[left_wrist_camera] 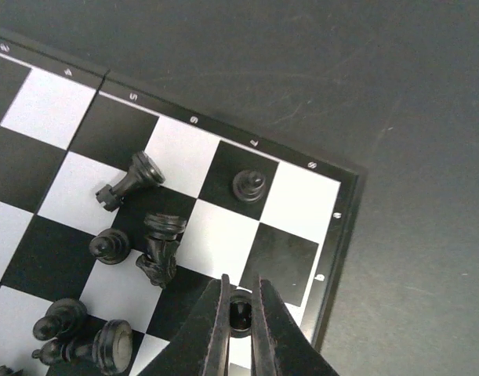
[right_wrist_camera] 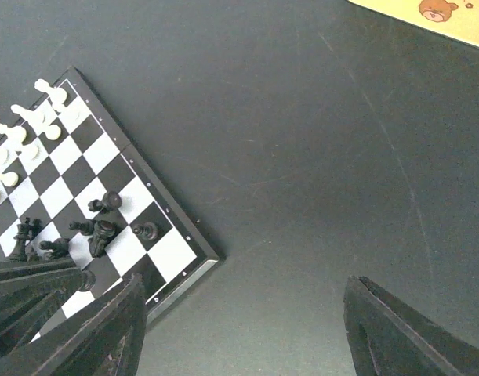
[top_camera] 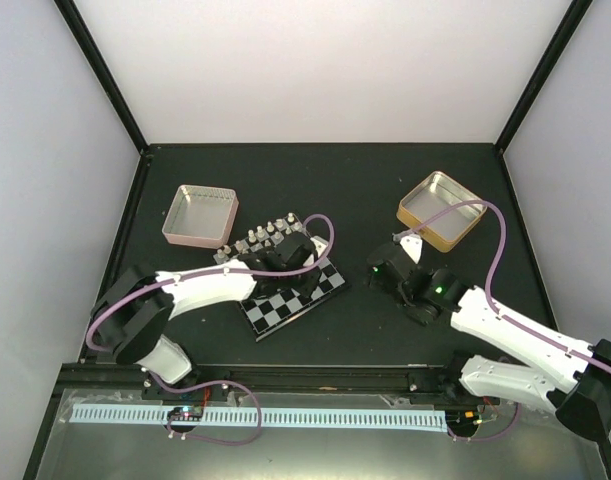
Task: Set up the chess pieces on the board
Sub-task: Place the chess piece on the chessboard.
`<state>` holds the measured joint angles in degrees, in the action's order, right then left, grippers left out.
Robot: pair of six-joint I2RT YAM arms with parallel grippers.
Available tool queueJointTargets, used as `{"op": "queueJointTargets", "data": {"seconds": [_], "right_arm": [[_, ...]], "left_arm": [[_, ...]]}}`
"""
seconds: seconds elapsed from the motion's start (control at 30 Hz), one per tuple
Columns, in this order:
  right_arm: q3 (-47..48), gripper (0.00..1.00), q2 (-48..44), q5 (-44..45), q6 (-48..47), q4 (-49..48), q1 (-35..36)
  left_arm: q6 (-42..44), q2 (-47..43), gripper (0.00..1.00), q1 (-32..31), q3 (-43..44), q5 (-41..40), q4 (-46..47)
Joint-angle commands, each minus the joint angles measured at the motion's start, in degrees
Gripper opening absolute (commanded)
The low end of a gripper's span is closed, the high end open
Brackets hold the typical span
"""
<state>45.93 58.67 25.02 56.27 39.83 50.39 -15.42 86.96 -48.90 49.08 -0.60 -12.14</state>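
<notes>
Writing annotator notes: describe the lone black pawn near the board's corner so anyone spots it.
Find the board corner nearest the left gripper, which pinches a black piece. The black pawn stands upright on the dark edge-row square one in from that corner. Unlike the clustered black pieces beside it, some toppled, it stands apart.

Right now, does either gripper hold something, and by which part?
The left gripper pinches a small black chess piece between its fingertips; the gripped part is hidden. The right gripper is open, holding nothing.
</notes>
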Motion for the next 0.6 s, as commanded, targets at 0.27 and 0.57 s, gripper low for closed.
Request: {"op": "queueJointTargets", "data": {"seconds": [0.27,0.57], "right_arm": [[-0.51,0.7,1.09,2.67,2.31,0.78,-0.97],[-0.36,0.7,2.7,1.82,2.17,-0.21,-0.96]], "left_arm": [[1.81,8.27,0.02,-0.4,2.1,-1.22,6.85],[2.45,9.99,0.02,-0.34,1.73,-3.64,8.67]]}}
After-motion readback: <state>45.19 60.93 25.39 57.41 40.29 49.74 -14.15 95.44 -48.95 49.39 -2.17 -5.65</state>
